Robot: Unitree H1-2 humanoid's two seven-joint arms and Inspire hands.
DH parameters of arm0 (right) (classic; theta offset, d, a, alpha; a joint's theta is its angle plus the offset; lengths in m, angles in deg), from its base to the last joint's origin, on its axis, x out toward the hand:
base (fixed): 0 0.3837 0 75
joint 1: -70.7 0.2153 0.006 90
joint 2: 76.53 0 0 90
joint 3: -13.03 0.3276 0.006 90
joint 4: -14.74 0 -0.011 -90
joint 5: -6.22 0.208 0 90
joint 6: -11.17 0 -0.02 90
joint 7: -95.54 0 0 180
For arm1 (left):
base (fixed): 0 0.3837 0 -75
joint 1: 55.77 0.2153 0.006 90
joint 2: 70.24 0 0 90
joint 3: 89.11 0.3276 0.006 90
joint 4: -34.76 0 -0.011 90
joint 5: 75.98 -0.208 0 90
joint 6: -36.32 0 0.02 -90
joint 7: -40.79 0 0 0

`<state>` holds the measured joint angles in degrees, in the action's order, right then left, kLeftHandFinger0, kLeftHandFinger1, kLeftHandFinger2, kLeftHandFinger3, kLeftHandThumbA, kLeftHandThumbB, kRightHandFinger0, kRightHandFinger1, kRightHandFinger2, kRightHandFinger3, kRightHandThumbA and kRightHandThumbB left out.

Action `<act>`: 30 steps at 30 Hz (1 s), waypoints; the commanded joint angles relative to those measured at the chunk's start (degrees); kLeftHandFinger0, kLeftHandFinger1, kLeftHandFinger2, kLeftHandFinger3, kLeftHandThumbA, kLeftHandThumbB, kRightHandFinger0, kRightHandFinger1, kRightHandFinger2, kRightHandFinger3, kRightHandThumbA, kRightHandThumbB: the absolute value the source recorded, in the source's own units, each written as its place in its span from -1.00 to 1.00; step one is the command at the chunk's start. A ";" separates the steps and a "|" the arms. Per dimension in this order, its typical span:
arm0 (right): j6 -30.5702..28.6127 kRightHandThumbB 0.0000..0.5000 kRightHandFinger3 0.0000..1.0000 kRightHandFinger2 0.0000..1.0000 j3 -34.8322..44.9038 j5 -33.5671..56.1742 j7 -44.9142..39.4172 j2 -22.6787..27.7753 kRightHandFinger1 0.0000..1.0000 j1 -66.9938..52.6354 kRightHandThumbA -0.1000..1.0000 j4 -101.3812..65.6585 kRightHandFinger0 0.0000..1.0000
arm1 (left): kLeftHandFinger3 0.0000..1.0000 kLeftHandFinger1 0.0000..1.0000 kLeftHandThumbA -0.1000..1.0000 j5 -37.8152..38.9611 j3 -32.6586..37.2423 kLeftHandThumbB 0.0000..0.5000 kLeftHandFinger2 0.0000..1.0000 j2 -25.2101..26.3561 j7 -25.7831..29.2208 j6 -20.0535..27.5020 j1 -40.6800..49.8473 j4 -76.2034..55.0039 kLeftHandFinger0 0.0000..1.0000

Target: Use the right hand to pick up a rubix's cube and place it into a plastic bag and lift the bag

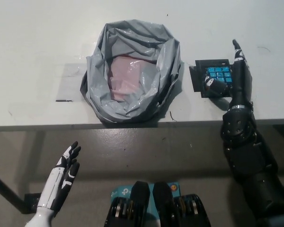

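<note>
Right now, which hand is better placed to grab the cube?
The right hand: it is already at the rubix's cube on the table. The left hand is open, below the table edge, far from it.

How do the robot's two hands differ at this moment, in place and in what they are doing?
The black right hand is up above the table, over the cube; the white left hand rests below the table edge, near nothing. The right hand is above the cube with its fingers not closed around it; the left holds nothing, fingers apart. Neither reaches the grey bag.
</note>
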<state>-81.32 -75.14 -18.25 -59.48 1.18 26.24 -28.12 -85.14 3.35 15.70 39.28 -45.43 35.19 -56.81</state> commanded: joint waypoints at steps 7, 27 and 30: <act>0.64 0.96 1.00 1.00 -1.07 3.14 -1.16 -0.69 1.00 3.09 0.80 -0.05 1.00 | 1.00 1.00 1.00 -0.66 0.21 -0.50 1.00 -0.10 0.01 1.95 -0.42 -1.80 1.00; -2.46 0.87 1.00 1.00 -0.04 8.72 -1.39 0.59 1.00 7.63 0.77 11.22 1.00 | 1.00 1.00 1.00 0.16 0.15 -0.52 1.00 -0.41 -0.20 2.57 -0.27 -2.15 1.00; -9.75 0.69 1.00 1.00 2.40 11.36 1.98 -0.06 1.00 7.36 0.32 11.73 1.00 | 1.00 1.00 1.00 -0.09 0.28 -0.51 1.00 -0.45 -0.22 2.40 -0.20 -2.17 1.00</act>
<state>-81.96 -75.22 -11.21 -61.04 1.23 30.52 -17.23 -85.39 3.41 15.50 39.25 -45.10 35.20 -56.91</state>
